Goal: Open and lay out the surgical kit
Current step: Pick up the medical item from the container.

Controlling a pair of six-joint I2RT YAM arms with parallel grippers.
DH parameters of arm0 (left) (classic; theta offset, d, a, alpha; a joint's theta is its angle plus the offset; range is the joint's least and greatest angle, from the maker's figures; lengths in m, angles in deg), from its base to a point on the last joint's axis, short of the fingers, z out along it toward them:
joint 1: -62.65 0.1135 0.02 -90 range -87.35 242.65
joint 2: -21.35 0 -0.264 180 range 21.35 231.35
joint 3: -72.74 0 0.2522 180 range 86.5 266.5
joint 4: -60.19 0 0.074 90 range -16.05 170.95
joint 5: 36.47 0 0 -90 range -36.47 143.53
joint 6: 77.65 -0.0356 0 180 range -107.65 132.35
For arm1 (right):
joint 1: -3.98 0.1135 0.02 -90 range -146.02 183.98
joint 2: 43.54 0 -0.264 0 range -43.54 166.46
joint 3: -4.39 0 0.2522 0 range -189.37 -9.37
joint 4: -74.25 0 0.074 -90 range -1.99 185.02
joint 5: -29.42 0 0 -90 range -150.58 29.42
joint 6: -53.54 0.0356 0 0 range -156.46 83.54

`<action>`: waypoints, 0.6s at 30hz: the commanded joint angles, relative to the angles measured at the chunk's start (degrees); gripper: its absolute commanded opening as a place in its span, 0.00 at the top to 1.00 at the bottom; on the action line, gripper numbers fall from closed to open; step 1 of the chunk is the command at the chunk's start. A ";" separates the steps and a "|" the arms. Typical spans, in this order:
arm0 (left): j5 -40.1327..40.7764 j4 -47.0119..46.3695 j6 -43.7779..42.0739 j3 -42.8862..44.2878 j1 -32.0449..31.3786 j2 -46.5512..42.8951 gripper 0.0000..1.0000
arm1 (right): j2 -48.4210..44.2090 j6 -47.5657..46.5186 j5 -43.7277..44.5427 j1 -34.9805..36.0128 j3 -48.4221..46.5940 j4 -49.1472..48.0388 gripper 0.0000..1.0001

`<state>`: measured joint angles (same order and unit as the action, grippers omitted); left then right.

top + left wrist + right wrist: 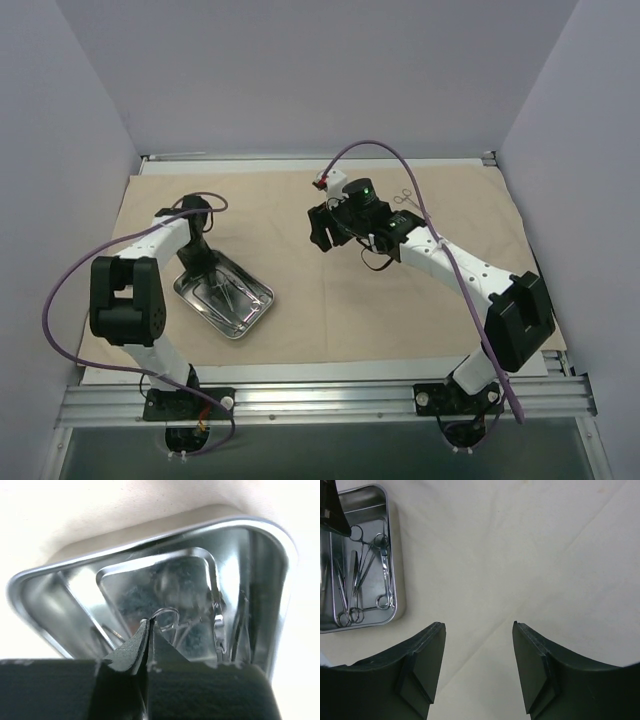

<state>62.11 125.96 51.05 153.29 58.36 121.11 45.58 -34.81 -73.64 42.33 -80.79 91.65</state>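
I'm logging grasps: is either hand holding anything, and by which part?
Right hand: open, empty. Left hand: shut in the steel tray, tips at an instrument's finger ring; a real pinch cannot be told.

Beige cloth (330,330) lay spread flat. Steel tray (253,316) sat left, holding instruments (228,292); left gripper (198,268) reached into it. Right gripper (320,238) hung over cloth.

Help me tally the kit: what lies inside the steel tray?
Several thin metal instruments with ring handles lie overlapping inside the steel tray. The left gripper, shut, reaches in among them and covers one corner of the tray, so an exact count cannot be told.
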 commanded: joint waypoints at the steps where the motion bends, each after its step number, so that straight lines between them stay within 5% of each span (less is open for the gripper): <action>1: 2.75 1.87 -1.78 4.05 0.43 -5.98 0.98 | 1.40 1.34 -1.70 0.76 -3.11 -2.67 0.44; 10: 2.32 3.71 -2.66 5.99 0.43 -9.76 0.98 | 6.15 0.63 -6.44 2.87 -7.59 -2.84 0.44; 18: 1.27 7.66 -3.19 9.76 0.43 -13.28 0.98 | 10.19 3.62 -13.22 6.73 -6.10 -16.11 0.37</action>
<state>63.59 131.17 48.89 158.79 58.38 111.78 54.80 -32.62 -83.04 46.70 -85.86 83.26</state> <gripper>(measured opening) 0.029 0.612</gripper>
